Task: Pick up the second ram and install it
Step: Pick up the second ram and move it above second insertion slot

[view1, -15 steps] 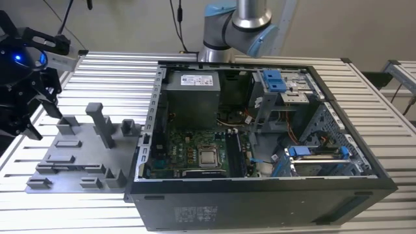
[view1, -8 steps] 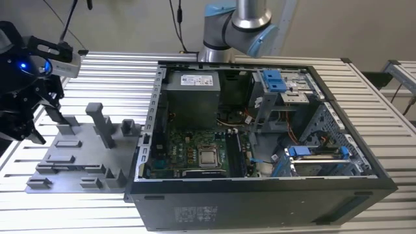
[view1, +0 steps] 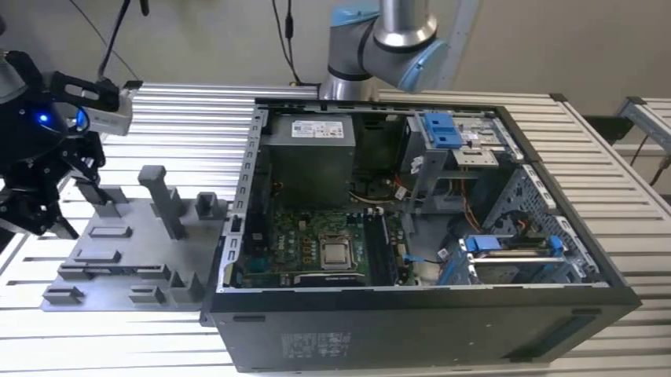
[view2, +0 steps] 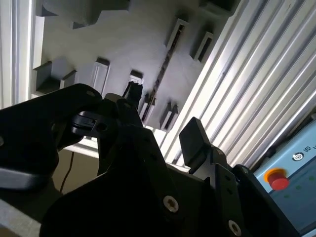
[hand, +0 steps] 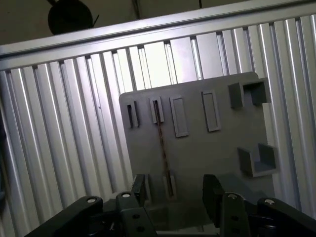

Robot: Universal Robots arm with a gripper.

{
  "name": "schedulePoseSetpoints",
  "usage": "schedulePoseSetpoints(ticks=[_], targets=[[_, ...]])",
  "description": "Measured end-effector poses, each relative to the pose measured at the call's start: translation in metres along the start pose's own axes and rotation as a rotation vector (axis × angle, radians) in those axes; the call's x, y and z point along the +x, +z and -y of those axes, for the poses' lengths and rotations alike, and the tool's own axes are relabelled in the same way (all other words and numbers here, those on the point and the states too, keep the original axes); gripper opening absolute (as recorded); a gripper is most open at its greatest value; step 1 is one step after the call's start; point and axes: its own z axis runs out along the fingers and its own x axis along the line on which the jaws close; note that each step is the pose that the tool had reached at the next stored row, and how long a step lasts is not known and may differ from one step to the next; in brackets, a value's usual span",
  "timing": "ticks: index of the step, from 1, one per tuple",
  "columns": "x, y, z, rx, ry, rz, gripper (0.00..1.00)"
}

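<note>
The jaws stand spread apart with nothing between them. In both wrist views the gripper (hand: 175, 193) (view2: 163, 119) shows two black fingers (hand: 213, 191) (view2: 194, 139) with a clear gap between their pads.

Past the fingertips, and not touched by them, lies the second ram (hand: 161, 143) (view2: 162, 69). It shows as a thin strip seen edge-on, standing in narrow slots of the grey holder plate (hand: 207, 148) (view2: 123, 44). Its line runs away from the jaws, and its near end falls within the gap, closer to one finger than the other. Small raised grey blocks hold it at each end.

Around the stick the plate carries further rectangular slots and a few taller bracket blocks to one side of the jaws. The plate rests on a ribbed aluminium table (hand: 59, 148).

In the exterior view the gripper (view1: 42, 212) hangs over the holder plate (view1: 126, 236) at the exterior view's left, with the plate's upright posts just beside it. Well apart from the jaws, toward the exterior view's right, the open computer case (view1: 419, 330) lies on the table (view1: 188, 118) with its motherboard (view1: 314, 243) and grey power-supply box (view1: 309, 157) exposed. The arm's base (view1: 388, 31) rises behind the case. In the second wrist view a red push button (view2: 276, 178) sits on a pale box off to one side of the jaws.
</note>
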Motion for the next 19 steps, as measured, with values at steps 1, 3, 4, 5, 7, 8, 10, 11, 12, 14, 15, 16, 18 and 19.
schedulePoseSetpoints(ticks=[1,3,4,5,7,8,10,11,12,14,15,16,18,19], targets=[[0.0002,0.0017,-0.0010,0.0024,-0.003,0.0006,0.59],[0.0007,0.0045,-0.0029,0.0081,-0.012,0.0015,0.59],[0.0009,0.0059,-0.0039,0.0112,-0.017,0.0021,0.59],[0.0011,0.0075,-0.0049,0.0136,-0.020,0.0029,0.59],[0.0015,0.0112,-0.0065,0.0154,-0.030,0.0039,0.59],[0.0017,0.0129,-0.0069,0.0154,-0.038,0.0037,0.59],[0.0019,0.0165,-0.0075,0.0156,-0.053,0.0038,0.59],[0.0020,0.0178,-0.0077,0.0157,-0.059,0.0038,0.59],[0.0020,0.0190,-0.0079,0.0157,-0.065,0.0037,0.59],[0.0021,0.0203,-0.0079,0.0154,-0.071,0.0036,0.59],[0.0021,0.0204,-0.0080,0.0154,-0.071,0.0035,0.59],[0.0021,0.0204,-0.0080,0.0153,-0.072,0.0034,0.59],[0.0021,0.0207,-0.0080,0.0155,-0.072,0.0037,0.59],[0.0021,0.0208,-0.0080,0.0155,-0.072,0.0037,0.59]])
